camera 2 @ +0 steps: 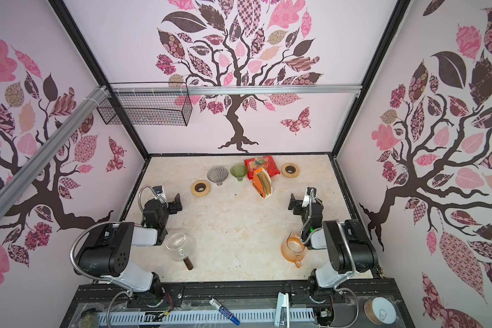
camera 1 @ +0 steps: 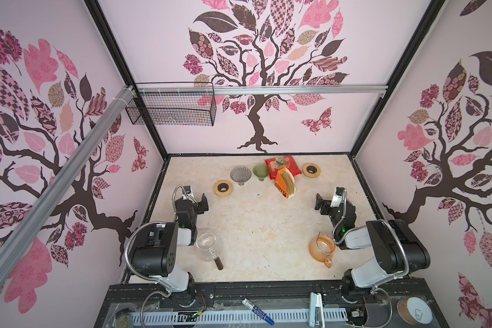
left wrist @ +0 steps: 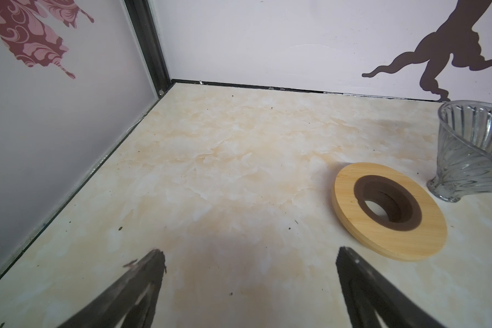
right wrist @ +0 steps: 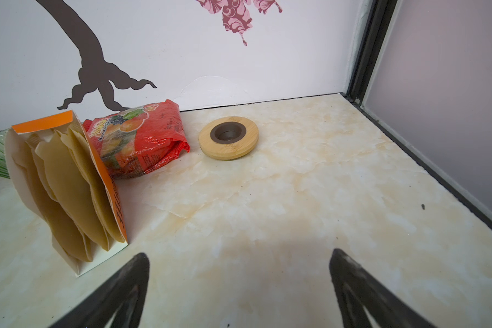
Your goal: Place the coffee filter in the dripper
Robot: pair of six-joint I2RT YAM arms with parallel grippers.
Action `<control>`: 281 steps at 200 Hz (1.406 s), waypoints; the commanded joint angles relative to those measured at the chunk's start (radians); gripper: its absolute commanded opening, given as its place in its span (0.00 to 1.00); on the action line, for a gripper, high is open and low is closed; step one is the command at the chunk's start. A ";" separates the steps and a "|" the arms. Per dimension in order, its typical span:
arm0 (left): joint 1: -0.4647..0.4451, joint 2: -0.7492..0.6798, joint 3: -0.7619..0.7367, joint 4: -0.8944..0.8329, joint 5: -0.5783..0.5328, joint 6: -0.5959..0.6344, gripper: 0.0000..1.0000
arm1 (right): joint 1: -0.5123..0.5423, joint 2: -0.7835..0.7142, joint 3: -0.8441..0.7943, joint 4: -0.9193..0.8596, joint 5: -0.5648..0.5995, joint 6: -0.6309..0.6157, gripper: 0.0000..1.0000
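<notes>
Bright even light, soft shadows, wide-angle edge distortion, wrist views sharp.

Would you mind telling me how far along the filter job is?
Done: nothing yet; the filters sit in their box, and the grey dripper and green dripper are empty. In hand: nothing; the left gripper and right gripper are open. Remaining: seat a filter in a dripper.

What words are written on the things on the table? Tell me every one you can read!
"COFFEE": on the side of the orange filter box, as seen in a top view.
Red bag: it has a big logo and small print, but both are too blurred to read.
Blue marker: its label is too small to read.
Nothing else shows readable writing.
</notes>
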State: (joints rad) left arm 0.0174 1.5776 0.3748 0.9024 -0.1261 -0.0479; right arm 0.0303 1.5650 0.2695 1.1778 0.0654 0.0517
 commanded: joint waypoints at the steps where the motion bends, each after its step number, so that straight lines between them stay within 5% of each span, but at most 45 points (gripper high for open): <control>1: 0.003 0.002 0.006 0.017 0.006 0.009 0.97 | -0.003 0.007 0.009 0.013 -0.007 -0.011 1.00; 71: 0.053 -0.021 -0.003 -0.001 0.108 -0.010 0.97 | -0.003 0.008 0.009 0.013 -0.006 -0.010 1.00; 94: 0.056 -0.076 0.017 -0.065 0.057 -0.036 0.97 | -0.001 -0.031 -0.007 0.029 0.038 0.001 1.00; 125: 0.055 -0.241 0.076 -0.296 -0.043 -0.076 0.97 | 0.002 -0.173 0.187 -0.403 0.052 0.011 1.00; 156: 0.027 -0.362 0.183 -0.573 -0.103 -0.159 0.97 | 0.003 -0.223 0.425 -0.777 0.139 0.240 1.00; 190: -0.033 -0.444 0.376 -1.082 -0.351 -0.458 0.97 | 0.002 -0.207 0.709 -1.096 0.004 0.388 1.00; 216: -0.032 -0.437 0.501 -1.343 -0.314 -0.563 0.97 | -0.023 -0.186 0.888 -1.460 0.083 0.762 1.00; 238: -0.029 -0.486 0.533 -1.433 -0.259 -0.615 0.97 | -0.086 -0.190 0.868 -1.334 -0.226 0.807 1.00; 281: -0.031 -0.623 0.531 -1.552 -0.099 -0.673 0.97 | -0.076 -0.213 0.917 -1.342 -0.300 0.949 1.00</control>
State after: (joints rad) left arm -0.0135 1.0294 0.8566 -0.5049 -0.3161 -0.6392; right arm -0.0631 1.3842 1.1358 -0.1028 -0.1364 0.8692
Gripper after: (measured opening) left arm 0.972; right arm 0.998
